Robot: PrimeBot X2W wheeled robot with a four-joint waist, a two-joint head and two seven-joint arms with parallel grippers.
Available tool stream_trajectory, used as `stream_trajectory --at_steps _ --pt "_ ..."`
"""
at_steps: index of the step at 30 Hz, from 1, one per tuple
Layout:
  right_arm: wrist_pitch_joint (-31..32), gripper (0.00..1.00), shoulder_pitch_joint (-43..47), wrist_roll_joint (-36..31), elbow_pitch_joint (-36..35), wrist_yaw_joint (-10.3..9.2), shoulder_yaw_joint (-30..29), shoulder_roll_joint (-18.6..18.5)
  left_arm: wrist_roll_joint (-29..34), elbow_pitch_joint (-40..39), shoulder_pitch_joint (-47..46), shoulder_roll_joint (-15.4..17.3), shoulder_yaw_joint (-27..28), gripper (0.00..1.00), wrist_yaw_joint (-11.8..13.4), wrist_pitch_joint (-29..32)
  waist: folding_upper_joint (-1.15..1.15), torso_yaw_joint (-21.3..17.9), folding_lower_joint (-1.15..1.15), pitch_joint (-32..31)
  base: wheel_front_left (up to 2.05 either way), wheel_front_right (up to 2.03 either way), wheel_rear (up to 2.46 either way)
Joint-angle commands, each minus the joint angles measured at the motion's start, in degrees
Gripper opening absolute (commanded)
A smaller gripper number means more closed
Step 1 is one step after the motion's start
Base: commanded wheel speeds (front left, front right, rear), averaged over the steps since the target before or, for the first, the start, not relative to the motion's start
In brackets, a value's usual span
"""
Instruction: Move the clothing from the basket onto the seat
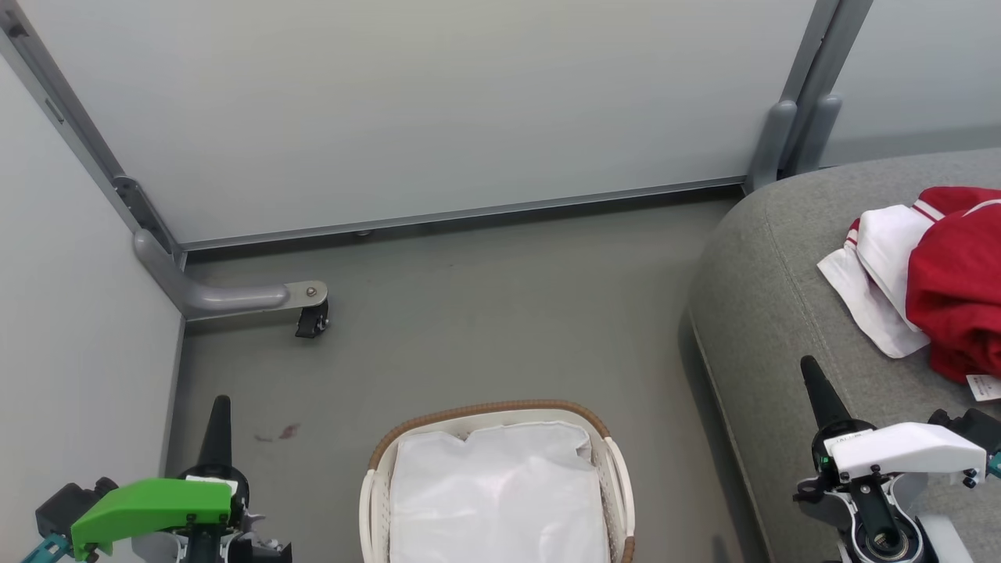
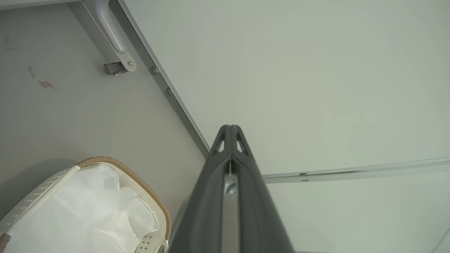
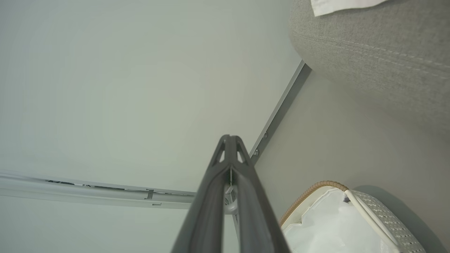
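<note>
Lying near the seat (image 1: 782, 328) edge, the clothing (image 1: 950, 281); left claw (image 1: 220, 403), right claw (image 1: 807, 364) clenched empty, flanking the basket (image 1: 374, 477).

Lab-style test bay, pale partition panels (image 1: 391, 117) (on caster feet (image 1: 313, 319)), bare grey floor (image 1: 508, 313)

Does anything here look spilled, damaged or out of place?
Small reddish smears mark the floor left of the basket, like a stain. The clothing lies crumpled on the seat, not folded. Nothing else stands out.
</note>
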Motion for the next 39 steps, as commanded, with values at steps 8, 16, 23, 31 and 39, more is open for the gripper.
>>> stream_trajectory --at_steps 8,16,23,31,39 --pt "1.33 0.00 0.59 5.07 -1.26 -0.04 -0.70 -0.38 -4.27 -1.11 -1.62 0.39 0.70 0.00 -0.46 1.22 0.00 0.00 0.00 -0.25 0.00 0.00 0.00" --pt "2.36 0.00 0.79 8.85 -1.77 -0.04 -1.15 -0.41 -7.50 -1.51 -1.83 0.42 1.08 0.00 -0.62 2.18 0.00 0.00 0.00 -0.48 0.00 0.00 0.00" --pt "3.21 0.00 0.93 12.07 -2.18 -0.05 -1.53 -0.43 -10.41 -1.85 -1.89 0.43 1.43 0.00 -0.73 3.03 0.00 0.00 0.00 -0.68 0.00 0.00 0.00" --pt "4.06 0.00 1.17 15.41 -2.66 -0.04 -1.91 -0.46 -13.32 -2.27 -2.09 0.45 1.79 0.00 -0.91 3.94 0.00 0.00 0.00 -0.91 0.00 0.00 0.00" --pt "5.26 0.00 1.40 20.11 -3.25 -0.05 -2.43 -0.49 -17.39 -2.77 -2.36 0.47 2.21 0.00 -1.10 5.11 0.00 0.00 0.00 -1.26 0.00 0.00 0.00"
